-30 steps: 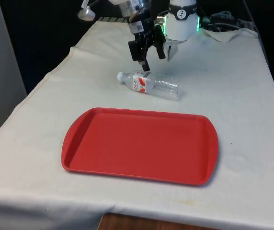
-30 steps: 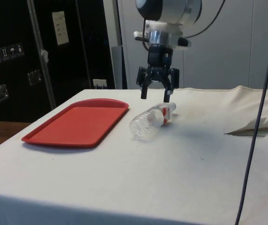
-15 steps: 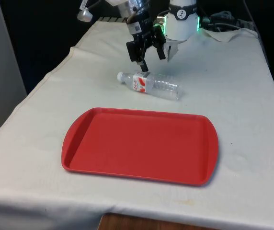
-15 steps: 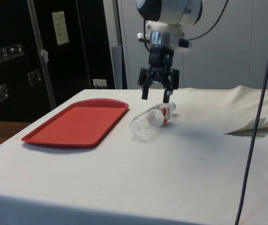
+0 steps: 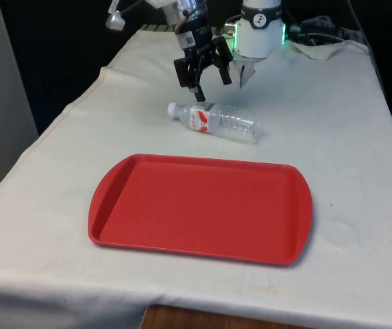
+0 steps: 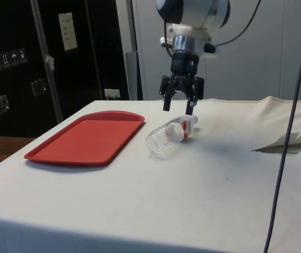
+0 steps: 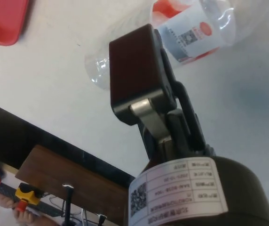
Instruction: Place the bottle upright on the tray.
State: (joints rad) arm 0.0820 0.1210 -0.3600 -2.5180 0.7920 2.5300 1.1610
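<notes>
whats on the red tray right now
Nothing lies on the red tray; its whole surface shows bare. The bottle lies on its side on the cloth beyond it, under the open gripper.

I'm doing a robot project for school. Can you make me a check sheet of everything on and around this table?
Surface: table under a white cloth, rumpled at the far end.
Job's things: clear plastic water bottle with a red-and-white label, lying on its side on the cloth, beside the empty red tray.
Clutter: tangled cables and dark items behind the white robot base at the far end.
Grippers: black gripper open, above the bottle's cap end, holding nothing.
Cables: grey cable hanging in the side view.
Surroundings: dark cabinets.
</notes>
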